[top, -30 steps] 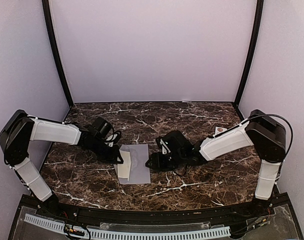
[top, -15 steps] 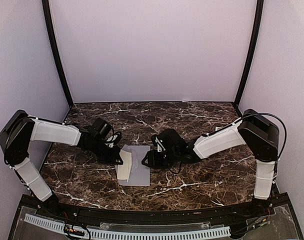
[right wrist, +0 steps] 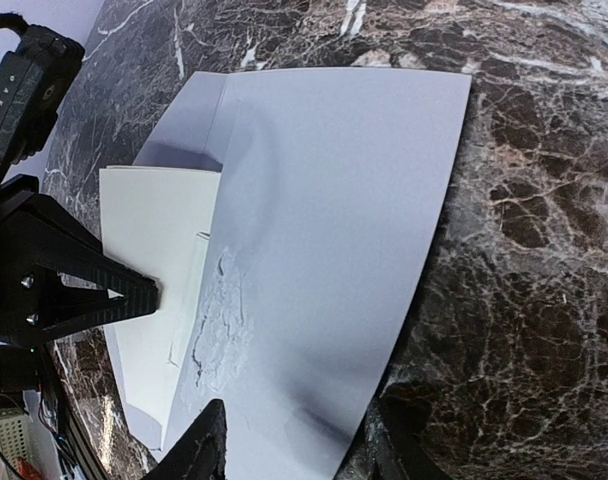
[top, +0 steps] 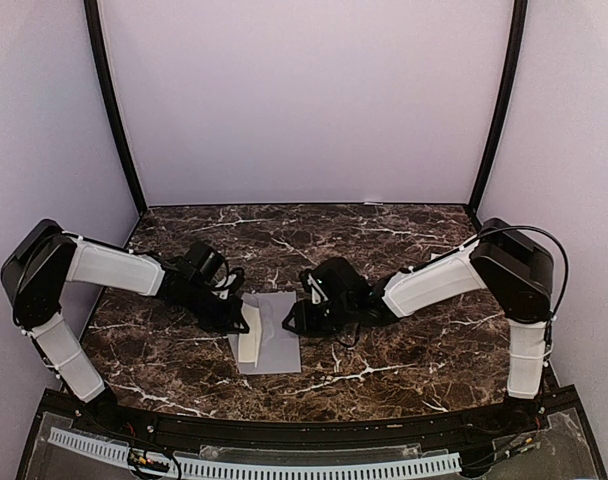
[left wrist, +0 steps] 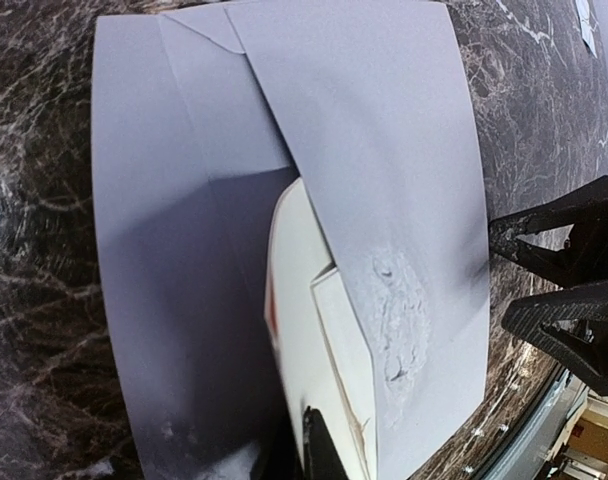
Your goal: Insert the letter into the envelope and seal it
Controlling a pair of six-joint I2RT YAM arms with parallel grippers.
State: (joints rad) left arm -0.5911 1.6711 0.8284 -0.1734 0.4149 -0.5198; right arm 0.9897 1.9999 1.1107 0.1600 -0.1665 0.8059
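The grey-lavender envelope (top: 276,335) lies flat on the dark marble table between the two arms. It also shows in the left wrist view (left wrist: 384,130) and the right wrist view (right wrist: 334,220). The cream folded letter (top: 249,338) sits partly inside it, its left part sticking out of the open side (left wrist: 304,330) (right wrist: 154,250). My left gripper (top: 240,322) (left wrist: 319,445) is shut on the letter's outer edge (right wrist: 149,295). My right gripper (top: 292,324) (right wrist: 299,450) is open at the envelope's right edge, one finger over the paper, one over the table (left wrist: 497,275). The envelope's front is scuffed (right wrist: 219,330).
A small white sheet (left wrist: 587,22) lies on the marble beyond the envelope. Lavender walls with black posts (top: 114,110) close the back and sides. The table's near edge (top: 284,425) runs just in front of the envelope.
My right gripper has moved left up to the envelope's right edge. My left gripper has shifted slightly with the letter, which lies a little further into the envelope.
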